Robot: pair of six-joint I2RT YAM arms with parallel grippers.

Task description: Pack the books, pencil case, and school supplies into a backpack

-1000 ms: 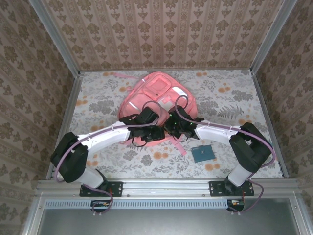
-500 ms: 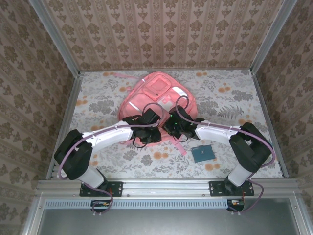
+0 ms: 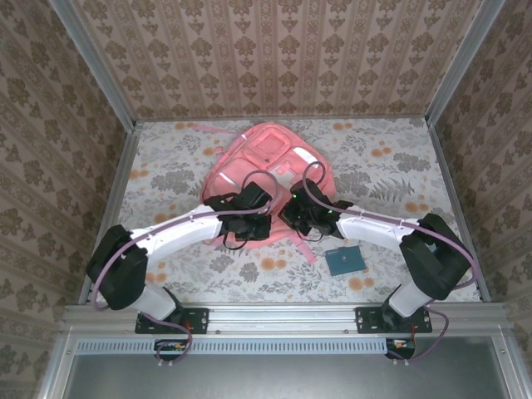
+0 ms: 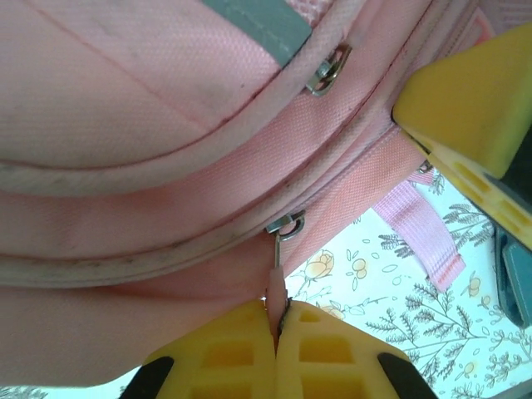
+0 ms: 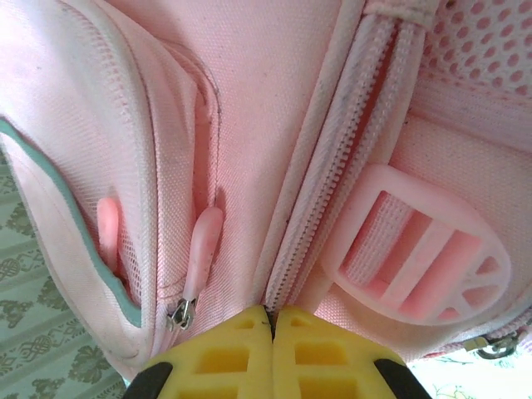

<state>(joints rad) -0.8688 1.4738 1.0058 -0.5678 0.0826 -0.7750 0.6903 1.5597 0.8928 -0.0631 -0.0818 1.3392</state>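
- From above, the arms cover the near end of the backpack (image 3: 270,154), and the wrists hide how the jaws stand.
- Left wrist view: the lower end of the zipper pull (image 4: 275,287) is hidden inside the pinch of the left gripper (image 4: 276,320); the teal book (image 4: 517,278) is cut off by the right edge.

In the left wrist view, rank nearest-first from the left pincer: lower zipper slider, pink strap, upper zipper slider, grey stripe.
1. Lower zipper slider, just above left pincer.
2. Pink strap, to the right.
3. Upper zipper slider, higher up.
4. Grey stripe, top edge.
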